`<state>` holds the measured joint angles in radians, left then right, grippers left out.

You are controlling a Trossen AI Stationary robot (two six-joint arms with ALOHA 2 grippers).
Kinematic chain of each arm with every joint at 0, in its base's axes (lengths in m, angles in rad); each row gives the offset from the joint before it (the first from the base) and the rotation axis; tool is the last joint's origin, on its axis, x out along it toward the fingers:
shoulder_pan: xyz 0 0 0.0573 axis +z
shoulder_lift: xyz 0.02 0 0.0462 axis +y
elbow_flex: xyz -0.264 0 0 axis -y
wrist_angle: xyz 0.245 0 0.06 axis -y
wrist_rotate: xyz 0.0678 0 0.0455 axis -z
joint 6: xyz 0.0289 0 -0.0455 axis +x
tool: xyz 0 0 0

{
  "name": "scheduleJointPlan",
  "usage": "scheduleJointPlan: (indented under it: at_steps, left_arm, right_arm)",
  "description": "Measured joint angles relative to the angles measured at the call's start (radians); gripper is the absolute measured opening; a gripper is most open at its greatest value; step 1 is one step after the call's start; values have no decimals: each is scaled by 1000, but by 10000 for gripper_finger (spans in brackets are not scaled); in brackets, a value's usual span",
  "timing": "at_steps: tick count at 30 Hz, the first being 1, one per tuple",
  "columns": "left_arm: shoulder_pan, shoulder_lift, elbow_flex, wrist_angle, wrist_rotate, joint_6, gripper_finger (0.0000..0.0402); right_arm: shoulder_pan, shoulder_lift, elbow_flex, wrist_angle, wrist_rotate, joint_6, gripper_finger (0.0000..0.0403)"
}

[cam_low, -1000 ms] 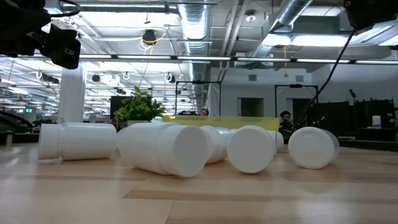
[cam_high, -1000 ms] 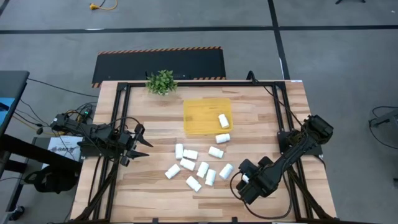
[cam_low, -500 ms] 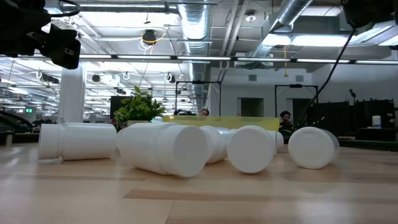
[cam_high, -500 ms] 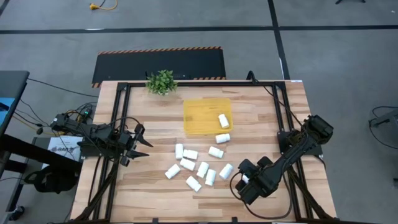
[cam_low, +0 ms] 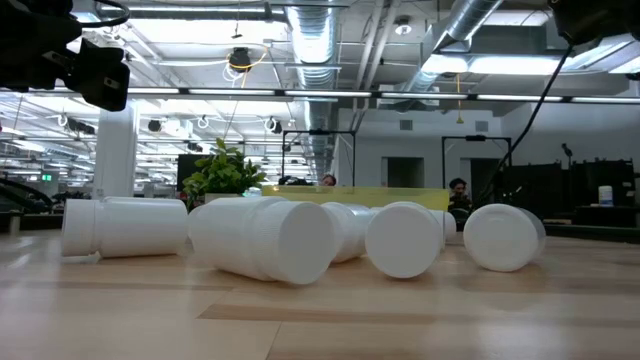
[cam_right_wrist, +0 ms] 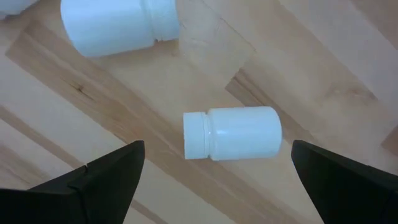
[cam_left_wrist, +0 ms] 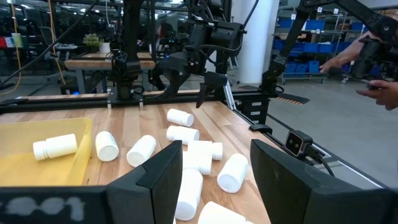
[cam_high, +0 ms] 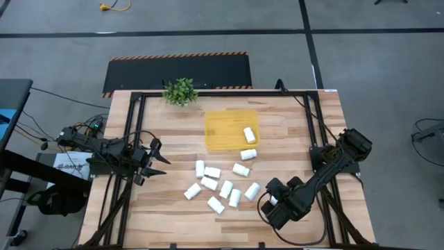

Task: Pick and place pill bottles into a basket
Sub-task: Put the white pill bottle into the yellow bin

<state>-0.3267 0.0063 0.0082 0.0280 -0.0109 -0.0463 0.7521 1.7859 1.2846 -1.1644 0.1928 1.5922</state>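
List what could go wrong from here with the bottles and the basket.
1. The right gripper hangs open over one pill bottle lying on its side; it might roll off as the fingers close.
2. The bottle beside the basket lies close to the basket wall, leaving little finger room.
3. The loose cluster is tight; a reach may knock neighbours.

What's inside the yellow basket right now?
One pill bottle lies on its side inside the basket, near its right wall. Another bottle lies just outside, on the table by the front right corner. Nothing else shows through the translucent floor.
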Motion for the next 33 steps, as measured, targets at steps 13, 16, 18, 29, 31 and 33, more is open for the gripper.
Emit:
scheduleJointPlan:
  at_steps: [13, 16, 18, 29, 31, 33]
  left_arm:
    - [0, 0, 0, 0, 0, 0, 177]
    - [0, 0, 0, 0, 0, 0, 177]
    - [0, 0, 0, 0, 0, 0, 177]
    - [0, 0, 0, 0, 0, 0, 177]
    - [0, 0, 0, 0, 0, 0, 177]
    - [0, 0, 0, 0, 0, 0, 177]
  right_arm:
    - [-3, 1, 0, 21, 22, -25, 400]
    - [-3, 2, 0, 2, 34, -29, 400]
    - [-1, 2, 0, -6, 44, -28, 400]
    - [4, 2, 0, -7, 72, 27, 400]
    - [13, 2, -1, -6, 85, 42, 400]
    - [25, 2, -1, -8, 101, 57, 400]
